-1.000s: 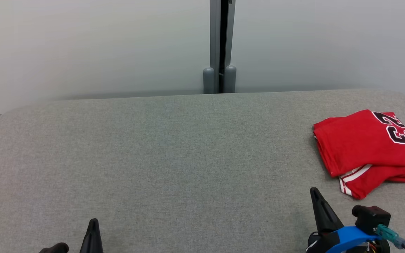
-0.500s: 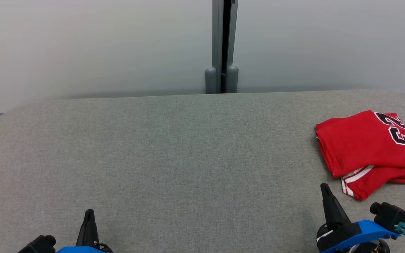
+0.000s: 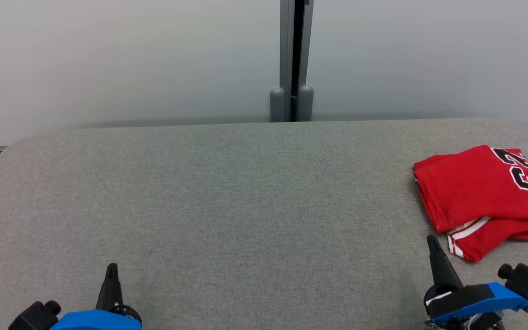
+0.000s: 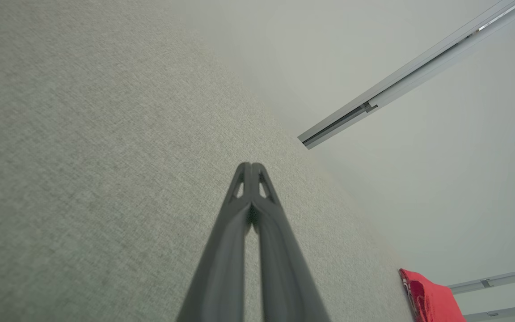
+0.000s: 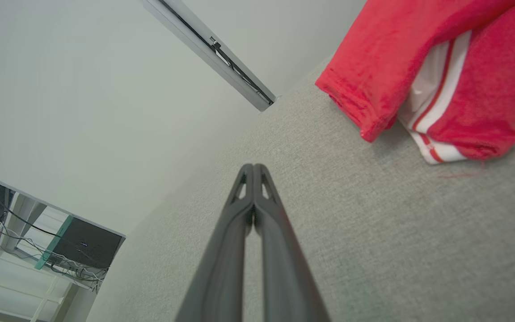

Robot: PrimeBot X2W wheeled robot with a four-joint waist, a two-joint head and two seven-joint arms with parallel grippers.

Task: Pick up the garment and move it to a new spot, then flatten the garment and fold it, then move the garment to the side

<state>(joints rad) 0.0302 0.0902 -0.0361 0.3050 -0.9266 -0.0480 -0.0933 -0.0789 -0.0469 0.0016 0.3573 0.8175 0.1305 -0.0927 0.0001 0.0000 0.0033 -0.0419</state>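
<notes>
A red garment [image 3: 479,192], folded into a rough rectangle with black numbers and a white-striped hem showing, lies at the right end of a grey fabric-covered table [image 3: 245,197], close to its right edge. The right gripper [image 5: 254,166] sits by the table's near edge, near the garment's near corner but not touching it, its two fingers pressed together on nothing. The left gripper [image 4: 251,164] is well apart at the near left, its fingers likewise closed and empty.

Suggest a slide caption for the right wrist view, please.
Right pincer shut; folded red garment lies on grey fabric surface.
</notes>
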